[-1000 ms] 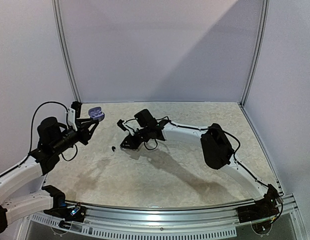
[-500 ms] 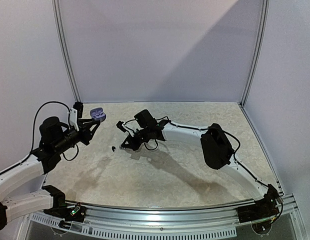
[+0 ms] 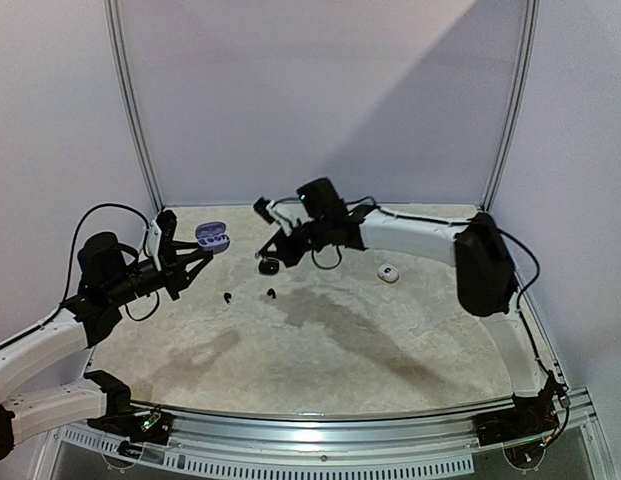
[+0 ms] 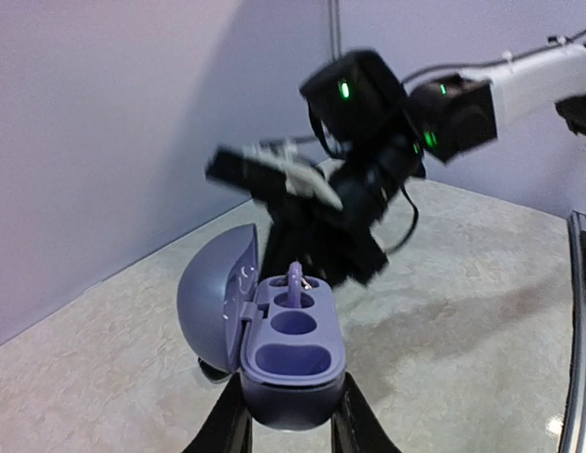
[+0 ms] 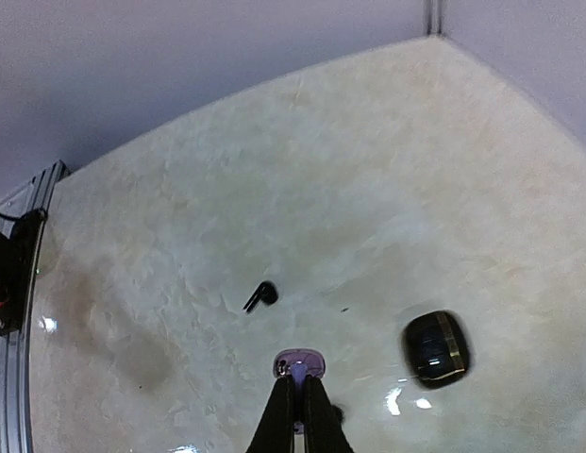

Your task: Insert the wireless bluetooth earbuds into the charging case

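Note:
My left gripper (image 4: 291,429) is shut on the base of an open purple charging case (image 4: 294,354), held above the table at the left (image 3: 212,237). Its lid is swung back. One purple earbud (image 4: 294,281) stands in the case's far socket, and the nearer sockets are empty. My right gripper (image 5: 298,381) is shut on a second purple earbud (image 5: 298,361), raised over the table a short way right of the case (image 3: 277,246). Two black earbuds (image 3: 227,297) (image 3: 271,292) lie on the table; the right wrist view shows one (image 5: 261,295).
A black case with a gold band (image 5: 436,347) lies on the table below my right gripper. A small white case (image 3: 388,273) sits further right. Walls close the back and both sides, and a metal rail (image 3: 320,420) runs along the near edge.
My right gripper has closed on the purple earbud and lifted it up and back from the table. The white case now shows. The left gripper has carried the open case slightly right.

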Tool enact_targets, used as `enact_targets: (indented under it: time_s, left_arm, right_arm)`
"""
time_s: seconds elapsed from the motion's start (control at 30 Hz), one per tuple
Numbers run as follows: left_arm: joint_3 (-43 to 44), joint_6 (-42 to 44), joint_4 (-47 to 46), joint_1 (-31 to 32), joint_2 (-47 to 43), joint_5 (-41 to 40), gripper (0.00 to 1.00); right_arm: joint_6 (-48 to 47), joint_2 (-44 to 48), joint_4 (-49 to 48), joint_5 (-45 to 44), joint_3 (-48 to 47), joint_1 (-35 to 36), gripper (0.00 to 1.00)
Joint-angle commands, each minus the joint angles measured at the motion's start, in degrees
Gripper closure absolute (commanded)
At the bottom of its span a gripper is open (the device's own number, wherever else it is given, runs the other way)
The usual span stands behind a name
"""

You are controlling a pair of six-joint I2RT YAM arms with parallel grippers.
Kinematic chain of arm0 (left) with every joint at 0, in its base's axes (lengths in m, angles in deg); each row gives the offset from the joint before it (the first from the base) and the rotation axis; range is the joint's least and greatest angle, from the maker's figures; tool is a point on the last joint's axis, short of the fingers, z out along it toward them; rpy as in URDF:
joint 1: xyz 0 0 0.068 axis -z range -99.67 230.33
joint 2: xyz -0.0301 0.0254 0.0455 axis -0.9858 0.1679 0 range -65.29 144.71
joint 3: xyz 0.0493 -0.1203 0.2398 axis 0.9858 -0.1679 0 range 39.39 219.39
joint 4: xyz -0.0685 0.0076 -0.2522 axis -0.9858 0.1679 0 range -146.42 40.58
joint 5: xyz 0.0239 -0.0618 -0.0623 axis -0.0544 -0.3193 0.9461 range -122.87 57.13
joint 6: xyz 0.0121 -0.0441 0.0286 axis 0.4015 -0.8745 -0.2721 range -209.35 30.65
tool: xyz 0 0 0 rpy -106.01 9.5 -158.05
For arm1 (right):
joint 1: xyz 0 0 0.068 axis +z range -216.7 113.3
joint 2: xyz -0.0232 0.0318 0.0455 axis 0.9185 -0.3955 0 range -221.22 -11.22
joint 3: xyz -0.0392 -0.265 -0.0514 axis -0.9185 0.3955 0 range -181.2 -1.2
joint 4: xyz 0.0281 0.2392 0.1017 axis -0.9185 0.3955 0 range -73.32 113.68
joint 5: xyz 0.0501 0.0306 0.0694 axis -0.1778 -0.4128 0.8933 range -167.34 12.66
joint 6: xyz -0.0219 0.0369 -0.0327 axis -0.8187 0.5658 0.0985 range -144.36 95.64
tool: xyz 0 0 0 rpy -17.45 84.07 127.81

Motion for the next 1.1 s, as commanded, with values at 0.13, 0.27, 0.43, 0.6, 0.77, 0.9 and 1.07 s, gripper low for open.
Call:
enact_targets:
  time_s: [0.13, 0.27, 0.43, 0.6, 0.77, 0.9, 1.07]
  left_arm:
    - [3.0, 5.5, -2.1, 0.7, -0.1, 17.4, 1.0]
    - [4.3, 5.6, -1.8, 1.8, 0.9, 19.2, 1.0]
    - [5.5, 5.3, -2.1, 3.7, 1.9, 19.4, 1.0]
    - [5.9, 4.7, -2.0, 4.6, 2.2, 18.8, 1.0]
    - [6.1, 6.0, -1.1, 5.5, 2.3, 19.1, 1.0]
    - [6.1, 6.5, -0.8, 6.3, 2.5, 18.8, 1.0]
    - [6.2, 6.5, -1.0, 6.6, 2.6, 17.8, 1.0]
  right_arm:
    - [-6.1, 24.0, -9.5, 3.6, 9.3, -0.6, 1.0]
    - [-12.1, 28.1, -10.5, 11.5, 12.1, 3.6, 1.0]
    - [-20.4, 27.4, -3.7, 16.4, 9.6, 7.5, 1.0]
    - [-28.9, 24.7, 4.1, 14.6, 6.2, 9.8, 1.0]
    - [-30.0, 23.3, 4.5, 12.6, 5.6, 10.0, 1.0]
    - [-30.5, 22.3, 4.7, 11.6, 4.6, 10.0, 1.0]
    - [-30.9, 20.9, 6.0, 10.8, 3.6, 10.0, 1.0]
